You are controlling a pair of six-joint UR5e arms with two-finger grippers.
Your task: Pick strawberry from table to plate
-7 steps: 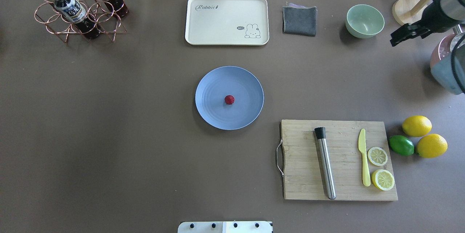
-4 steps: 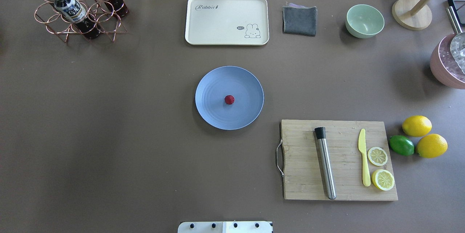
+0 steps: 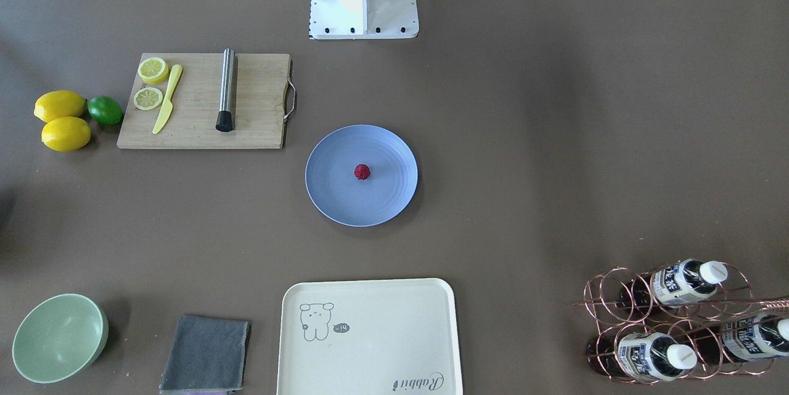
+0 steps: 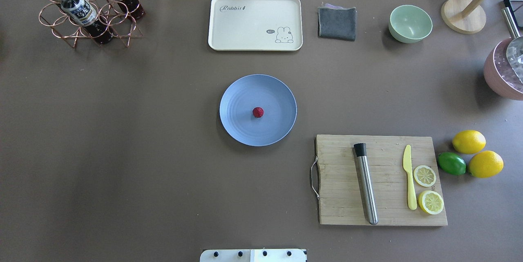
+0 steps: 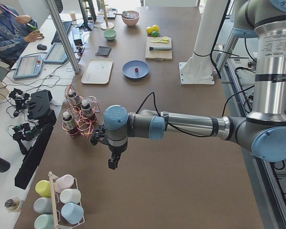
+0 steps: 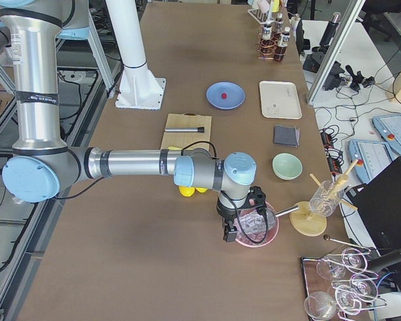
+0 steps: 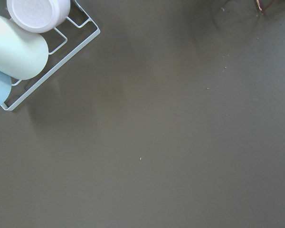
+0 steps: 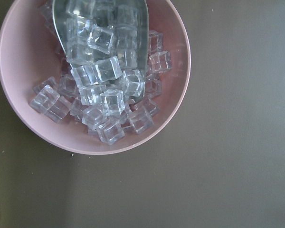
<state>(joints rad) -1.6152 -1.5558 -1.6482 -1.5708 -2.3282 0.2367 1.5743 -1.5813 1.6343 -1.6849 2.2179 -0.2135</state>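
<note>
Tiny dark-red bumpy strawberry sitting dead centre on the round blue-grey plate, mid brown-grey table, left gripper and right gripper out wide, openness impossible to tell.

Overhead view, upper right of frame: one second ago the right arm and the right gripper stood here, covering part of the wooden stand and most of the pink bowl. Both had left that frame by 0.6 seconds ago and are still out of it now. The stand's base and post, the bowl's rim and the metal scoop in it are now uncovered. No further difference noted since 0.6 seconds ago.
</note>
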